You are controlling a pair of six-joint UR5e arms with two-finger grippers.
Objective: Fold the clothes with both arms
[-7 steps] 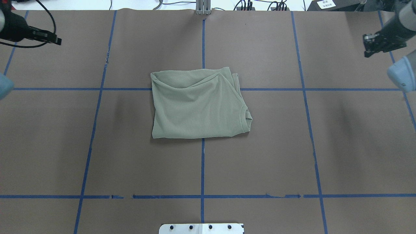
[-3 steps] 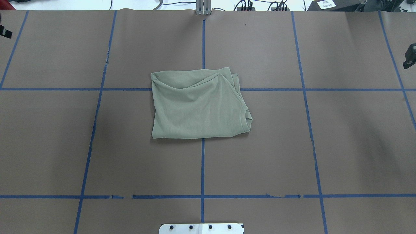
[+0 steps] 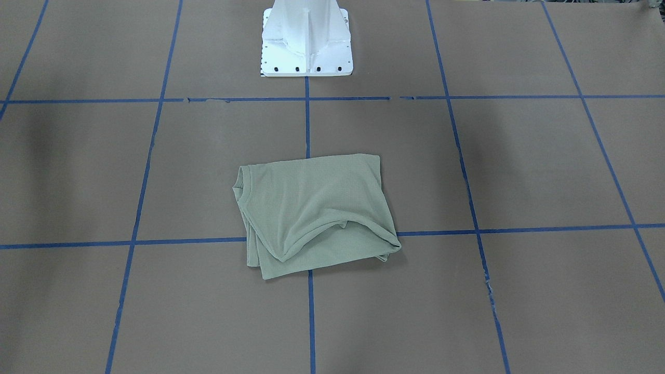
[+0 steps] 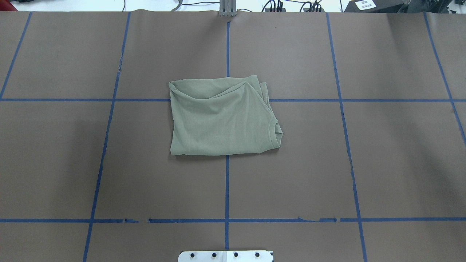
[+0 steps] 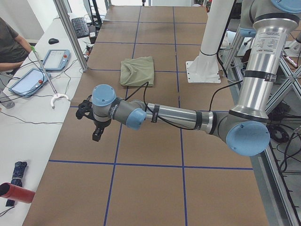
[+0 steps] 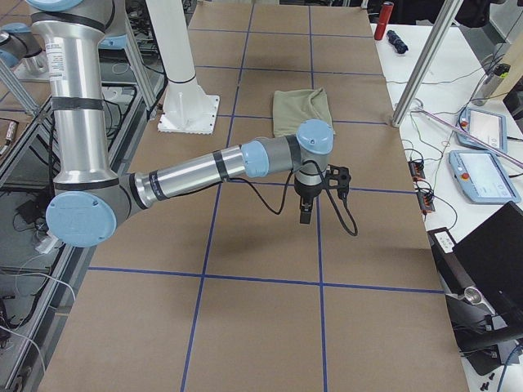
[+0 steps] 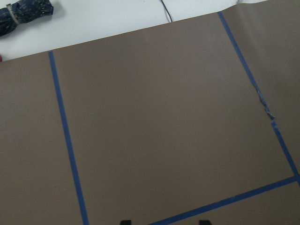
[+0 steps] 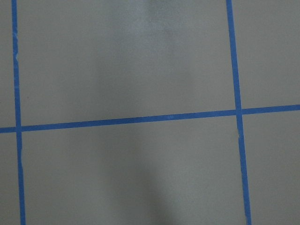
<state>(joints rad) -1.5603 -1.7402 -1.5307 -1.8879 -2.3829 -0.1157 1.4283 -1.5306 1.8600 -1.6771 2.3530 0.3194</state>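
The clothes are one sage-green shirt (image 4: 222, 120), folded into a rough rectangle at the table's centre, with the round collar at the overhead view's right; it also shows as the shirt (image 3: 317, 213), (image 5: 137, 70), (image 6: 301, 110). Nothing touches it. My left gripper (image 5: 97, 136) hangs over bare brown table far off to the shirt's left; in the left wrist view its gripper (image 7: 162, 222) is open, the two tips apart with nothing between. My right gripper (image 6: 305, 216) hangs far off to the shirt's right, and it is open.
The white pedestal base (image 3: 306, 41) stands at the table's near edge, in front of the shirt. Blue tape lines (image 4: 227, 189) grid the brown table. A white side table holds tablets (image 5: 56, 59) and a red cylinder (image 5: 14, 193); a person sits beside it.
Both grippers, seen at the upper corners of the overhead view a second ago, have drawn outward and left that view. The shirt has not moved.
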